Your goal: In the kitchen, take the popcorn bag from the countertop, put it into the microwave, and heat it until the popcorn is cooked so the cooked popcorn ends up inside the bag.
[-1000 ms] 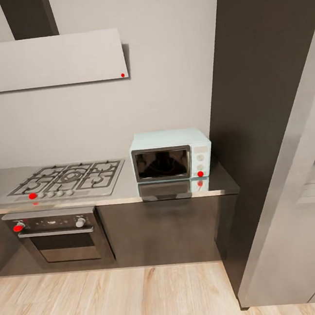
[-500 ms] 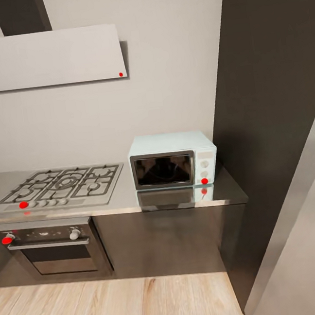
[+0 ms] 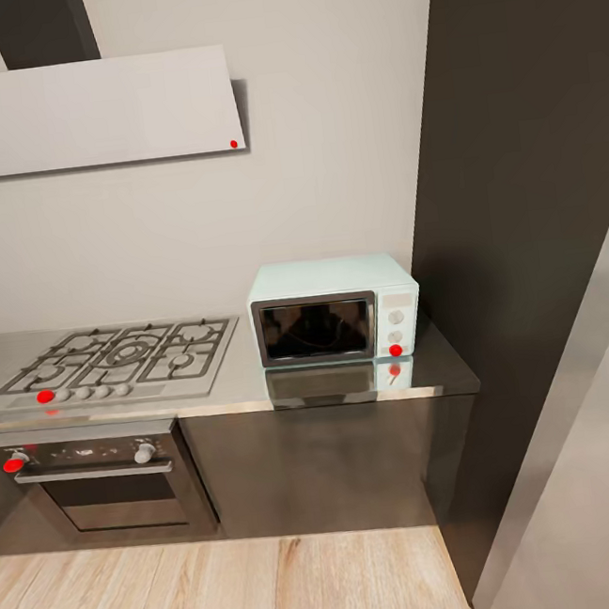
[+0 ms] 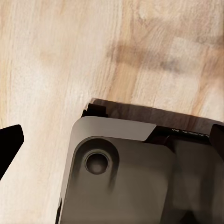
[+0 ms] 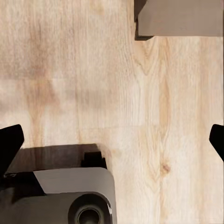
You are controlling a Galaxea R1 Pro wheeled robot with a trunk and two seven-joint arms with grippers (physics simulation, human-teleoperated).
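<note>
The pale mint-blue microwave (image 3: 334, 311) stands on the grey metallic countertop (image 3: 247, 384) at its right end, its dark glass door shut and two knobs on the side panel. The popcorn bag is out of view. My left gripper (image 4: 112, 140) hangs open over the wooden floor, its dark fingertips (image 4: 9, 142) far apart with nothing between them. Over the floor as well, my right gripper (image 5: 113, 140) is open and holds nothing.
A grey gas hob (image 3: 116, 354) lies left of the microwave, with a steel oven (image 3: 97, 479) below it and a hood (image 3: 84, 112) above. A tall dark cabinet (image 3: 532, 222) rises right of the counter. Wooden floor (image 3: 234, 596) lies in front. My own base (image 4: 121, 177) is beneath the grippers.
The head camera moved a little over the first half second, shifting the whole picture, and has held still since. The kitchen's things have not moved.
</note>
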